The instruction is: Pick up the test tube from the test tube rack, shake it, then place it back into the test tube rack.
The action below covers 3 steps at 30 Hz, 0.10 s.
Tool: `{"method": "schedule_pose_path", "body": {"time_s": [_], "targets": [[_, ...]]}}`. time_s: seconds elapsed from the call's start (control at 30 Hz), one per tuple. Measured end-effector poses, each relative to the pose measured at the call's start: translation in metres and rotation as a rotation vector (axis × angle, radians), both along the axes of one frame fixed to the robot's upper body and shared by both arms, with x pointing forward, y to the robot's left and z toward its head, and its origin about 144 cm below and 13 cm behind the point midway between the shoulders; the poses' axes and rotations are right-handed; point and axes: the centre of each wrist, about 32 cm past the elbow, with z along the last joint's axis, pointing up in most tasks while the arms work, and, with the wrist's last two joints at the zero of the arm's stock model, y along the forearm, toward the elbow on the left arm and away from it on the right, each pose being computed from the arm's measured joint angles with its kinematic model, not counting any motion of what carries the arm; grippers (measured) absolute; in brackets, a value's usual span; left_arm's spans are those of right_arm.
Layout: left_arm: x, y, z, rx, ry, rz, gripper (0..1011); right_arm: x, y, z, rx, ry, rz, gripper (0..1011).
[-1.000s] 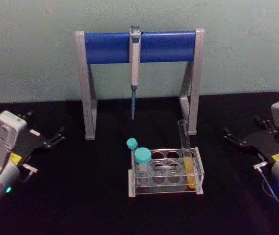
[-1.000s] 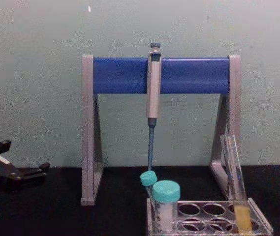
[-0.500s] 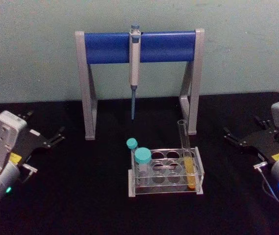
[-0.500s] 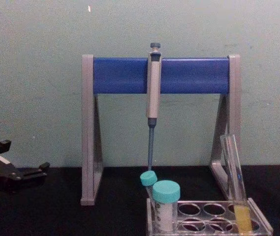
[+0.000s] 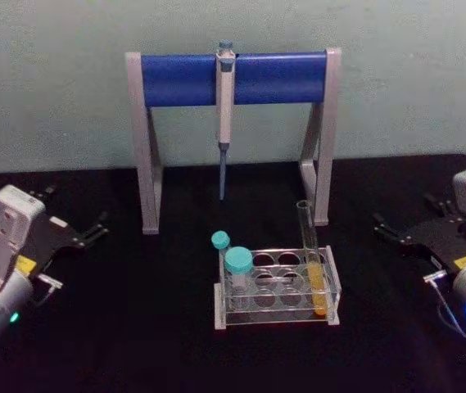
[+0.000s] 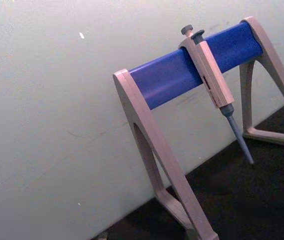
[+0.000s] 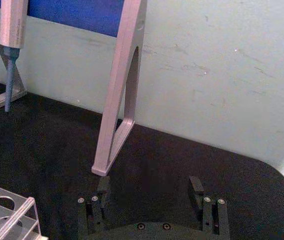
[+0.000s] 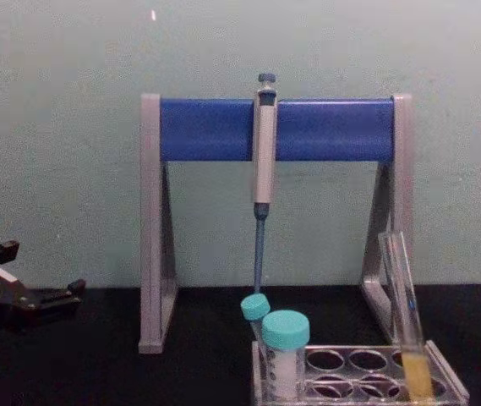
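Observation:
The test tube (image 5: pixel 311 255) is a long clear glass tube with yellow-orange liquid in its lower part. It stands leaning in the right end hole of the test tube rack (image 5: pixel 275 309), and the chest view shows the test tube (image 8: pixel 405 315) from the side in the test tube rack (image 8: pixel 358 362). My left gripper (image 5: pixel 77 214) is held open above the black table at the far left, well away from the rack. My right gripper (image 5: pixel 400 219) is held at the far right, also apart. In the right wrist view the right gripper (image 7: pixel 149 187) is open with nothing between its fingers.
Two teal-capped tubes (image 5: pixel 237 262) stand at the rack's left end. Behind the rack is a tall grey-and-blue pipette stand (image 5: pixel 233 79) with a pipette (image 5: pixel 224 115) hanging from its bar. The black table (image 5: pixel 134 327) reaches a pale wall.

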Motion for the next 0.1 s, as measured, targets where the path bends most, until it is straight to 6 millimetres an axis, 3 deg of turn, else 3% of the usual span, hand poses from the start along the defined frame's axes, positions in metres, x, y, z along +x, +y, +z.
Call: {"method": "schedule_pose_path", "body": {"time_s": [0.1], "targets": [[0.0,0.0,0.0,0.0,0.0,0.0,1001,0.0,0.0,0.0,0.0,0.0,0.0,1000]]}}
